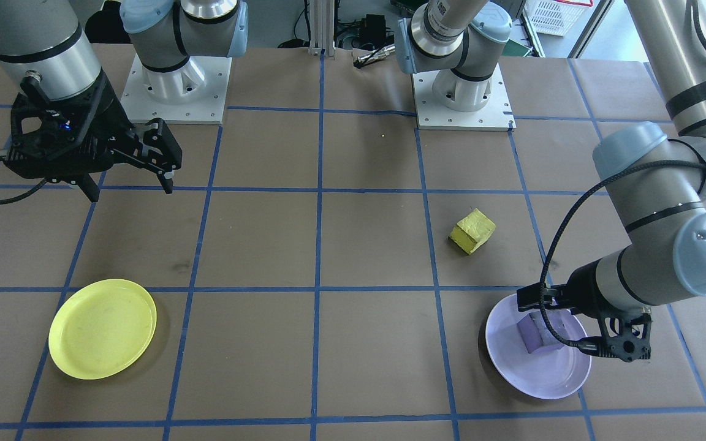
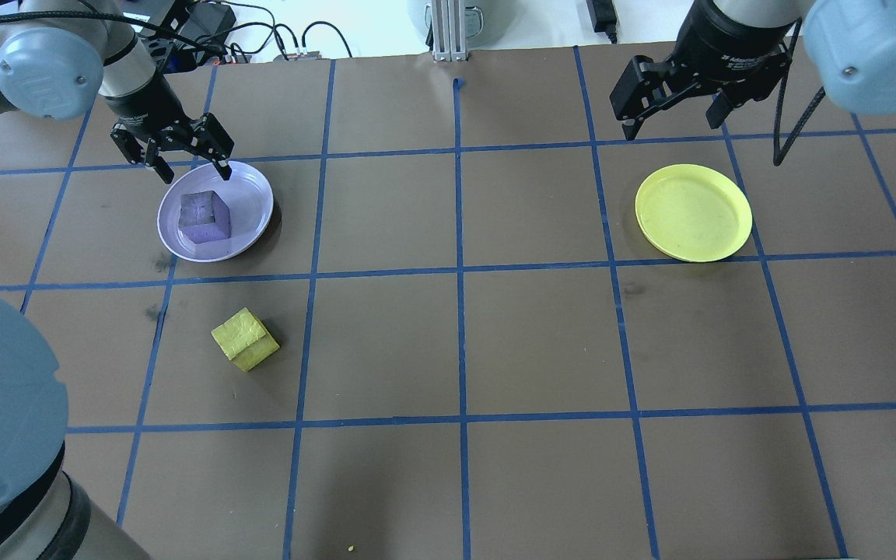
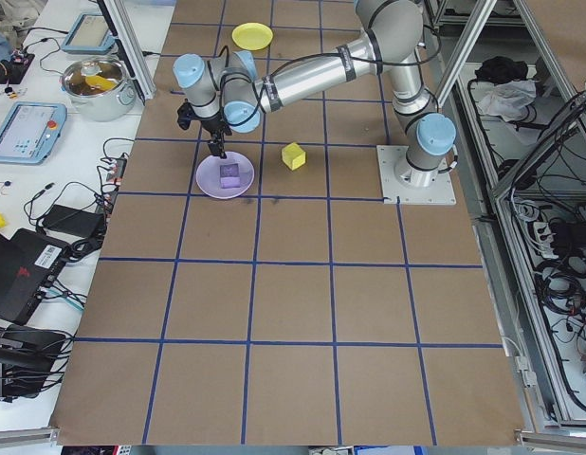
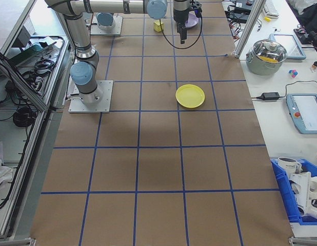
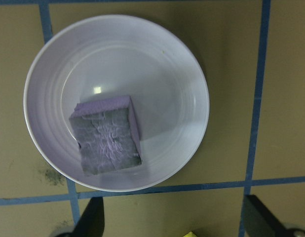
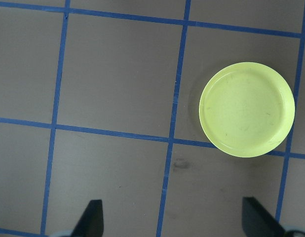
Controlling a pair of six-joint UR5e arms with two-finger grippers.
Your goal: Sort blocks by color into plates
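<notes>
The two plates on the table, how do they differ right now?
The lavender plate holds the purple block; the yellow plate holds nothing. The lavender plate sits under the open left gripper, the yellow plate near the open right gripper. Both look round, shallow and equal in size.

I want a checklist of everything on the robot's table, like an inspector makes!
Surface: brown table with blue tape grid.
Job's things: purple block lies in the lavender plate; yellow block sits on the table, outside both plates; yellow plate holds nothing.
Clutter: tiny yellow crumb near the table edge.
Grippers: left tool open, at the lavender plate's rim; right tool open, holding nothing.
Cables: black cable loops along the left arm.
Surroundings: pot, tablets, wires on side benches.
</notes>
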